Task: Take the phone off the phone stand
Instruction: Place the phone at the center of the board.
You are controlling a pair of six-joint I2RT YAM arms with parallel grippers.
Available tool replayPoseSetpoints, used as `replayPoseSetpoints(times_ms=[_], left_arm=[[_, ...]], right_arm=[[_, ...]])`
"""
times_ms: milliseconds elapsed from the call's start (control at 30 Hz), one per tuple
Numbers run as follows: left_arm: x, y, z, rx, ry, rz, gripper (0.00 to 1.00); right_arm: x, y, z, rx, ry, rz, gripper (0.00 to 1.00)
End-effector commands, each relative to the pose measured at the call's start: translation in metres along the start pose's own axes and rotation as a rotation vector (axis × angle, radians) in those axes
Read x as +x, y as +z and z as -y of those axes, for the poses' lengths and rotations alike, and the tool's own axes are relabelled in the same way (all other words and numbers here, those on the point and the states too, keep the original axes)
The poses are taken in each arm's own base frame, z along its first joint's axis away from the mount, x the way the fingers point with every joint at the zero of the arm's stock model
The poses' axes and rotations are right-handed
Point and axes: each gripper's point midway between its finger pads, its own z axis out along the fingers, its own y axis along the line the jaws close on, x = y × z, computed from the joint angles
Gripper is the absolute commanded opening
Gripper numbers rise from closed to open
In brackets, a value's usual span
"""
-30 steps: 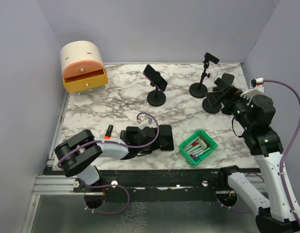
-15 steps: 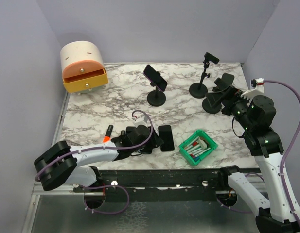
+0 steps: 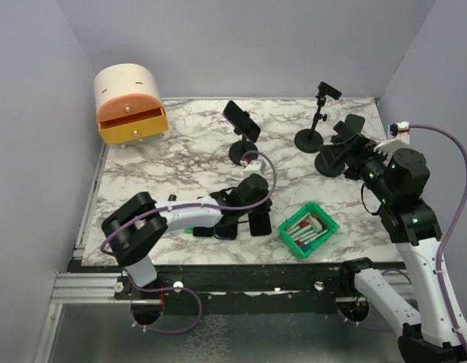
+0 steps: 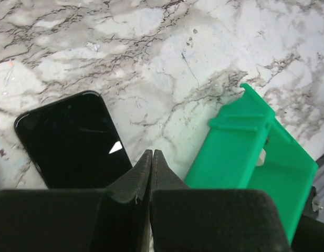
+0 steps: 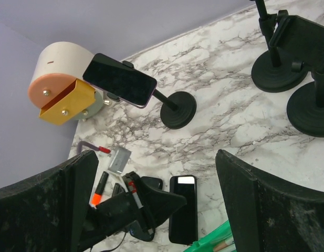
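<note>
Hovering our left hand (image 4: 152,157) pressed together, empty, we are aiming our spread right hand (image 5: 154,157) at the dark glossy phone (image 3: 241,121) clamped on its black round-footed stand (image 3: 244,153).

No writing, brand, number or sign can be read in any of the views. The phone (image 5: 119,80) clamped in the phone stand (image 5: 178,110) shows only a dark screen, and so does the second phone (image 4: 72,139) lying flat on the desk (image 4: 167,63). Any print on the markers (image 3: 305,227) in the green bin (image 4: 256,157) is too small to tell.
</note>
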Motion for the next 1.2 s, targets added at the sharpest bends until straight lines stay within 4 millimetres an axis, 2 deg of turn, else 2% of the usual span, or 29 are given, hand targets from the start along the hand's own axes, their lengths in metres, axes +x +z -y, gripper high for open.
replayPoseSetpoints(times_ms=[0, 167, 333, 467, 800, 1167], left_arm=[[0.005, 0.025, 0.003, -0.019, 0.070, -0.027, 0.00], [0.020, 0.048, 0.000, -0.032, 0.092, -0.074, 0.00], [0.038, 0.054, -0.013, -0.059, 0.106, -0.119, 0.00], [0.049, 0.052, -0.030, -0.098, 0.115, -0.140, 0.00], [0.055, 0.028, -0.062, -0.183, 0.154, -0.136, 0.00], [0.051, 0.014, -0.071, -0.208, 0.183, -0.124, 0.00]], right_arm=[[0.007, -0.007, -0.005, -0.022, -0.007, -0.036, 1.00], [0.010, -0.006, -0.006, -0.030, -0.003, -0.046, 1.00], [0.006, -0.008, -0.010, -0.037, -0.008, -0.042, 1.00], [0.004, -0.009, -0.013, -0.044, -0.008, -0.038, 1.00], [0.003, -0.010, -0.016, -0.059, -0.005, -0.034, 1.00], [0.002, -0.015, -0.018, -0.059, -0.008, -0.032, 1.00]])
